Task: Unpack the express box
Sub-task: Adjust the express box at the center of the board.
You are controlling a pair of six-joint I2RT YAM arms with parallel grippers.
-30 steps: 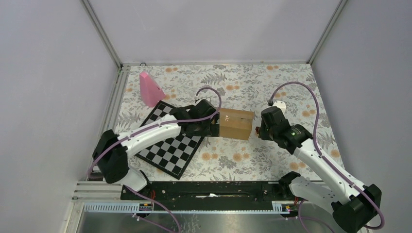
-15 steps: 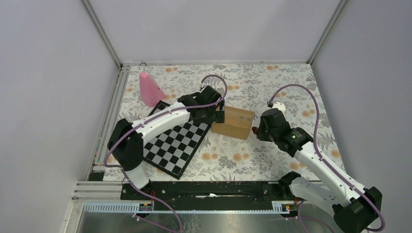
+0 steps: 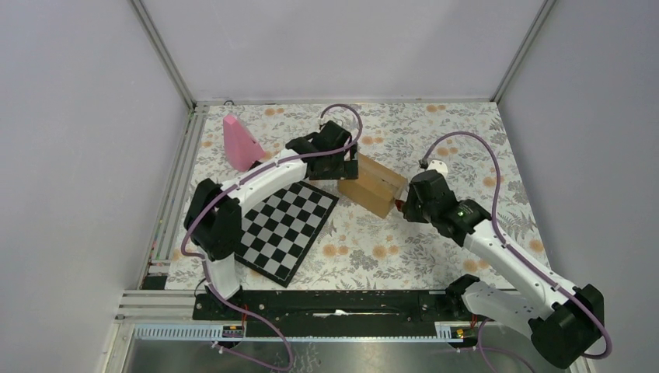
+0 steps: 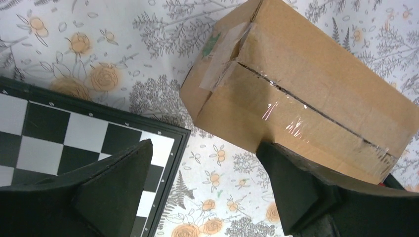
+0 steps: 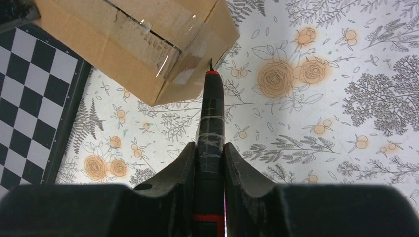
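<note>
Just at right fingers' (image 5: 179,174) cutter (image 5: 209,116) tip: express box (image 5: 123,34).

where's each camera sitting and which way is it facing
Top external: above and behind the bases, looking down on the table; left arm, right arm show.
Left wrist: on that wrist, looking down past its spread fingers at the express box.
Right wrist: looking along its fingers, shut on a black tool, at the box end.
Shared by all: box, chessboard.

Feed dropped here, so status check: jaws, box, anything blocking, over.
Left jaws open by small brown cardboard box. Right jaws shut on black red-tipped cutter, tip at box's taped end. Flaps still taped. Black-and-white chessboard alongside, not blocking.
</note>
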